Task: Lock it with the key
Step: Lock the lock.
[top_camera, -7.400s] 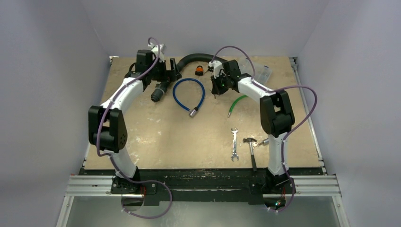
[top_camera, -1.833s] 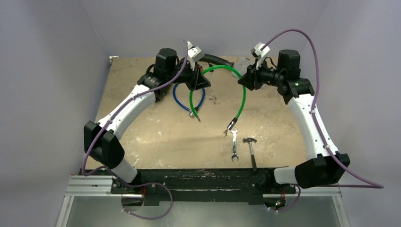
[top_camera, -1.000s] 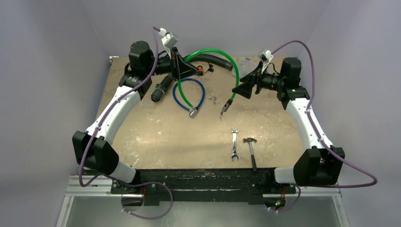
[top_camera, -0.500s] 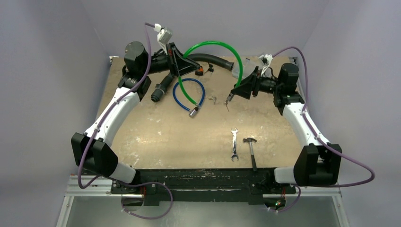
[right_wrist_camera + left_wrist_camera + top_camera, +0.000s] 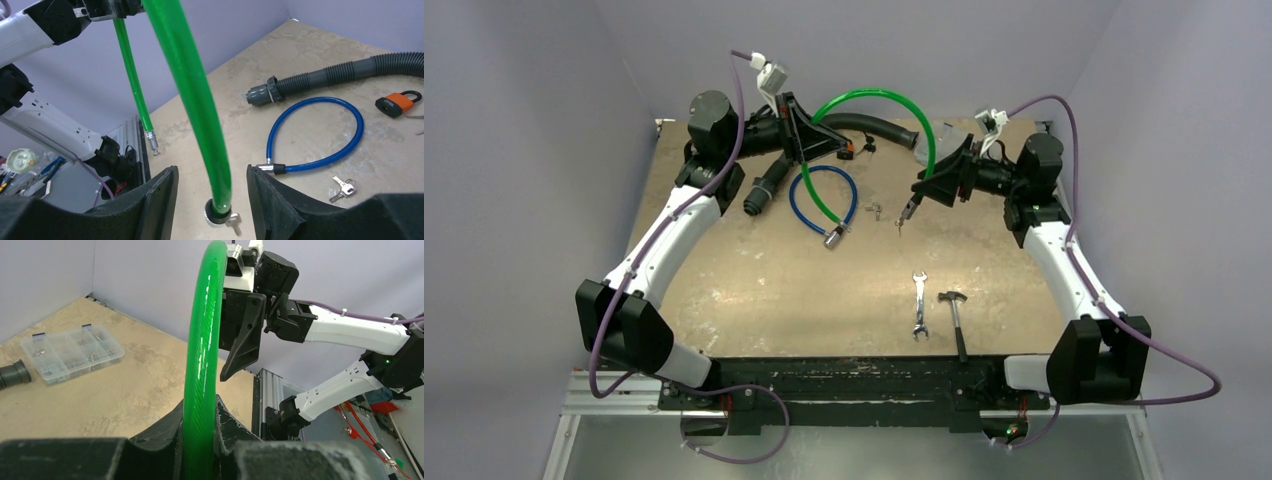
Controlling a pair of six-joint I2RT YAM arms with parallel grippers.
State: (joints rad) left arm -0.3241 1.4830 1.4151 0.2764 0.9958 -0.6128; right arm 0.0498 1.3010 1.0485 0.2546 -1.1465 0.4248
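Green plastic-sheathed cable lock (image 5: pixel 202 350) hangs in the air as an arch over the blue cable lock (image 5: pixel 362 122), which lies on the table (image 5: pixel 774 290) — that blue loop is my landmark. My left pincer (image 5: pixel 200 412) is clamped tight on one leg of the green arch, above the far edge of the blue loop. Below it the leg runs down over the loop, with its bare metal pin (image 5: pixel 152 145) hanging free. My right pincer (image 5: pixel 210 172), off to the right-arm side of the blue loop, stands partly wide — one finger either side of the other leg, with a gap on both sides and no grip. Just past those fingertips the leg ends in the lock head (image 5: pixel 218 216), with the key (image 5: pixel 234 222) sticking out at its side. A loose pair of keys (image 5: pixel 342 186) lies on the table between the blue loop and that head. An orange padlock (image 5: pixel 395 104) and a dark ribbed hose (image 5: pixel 340 72) lie on the far side of the blue loop.
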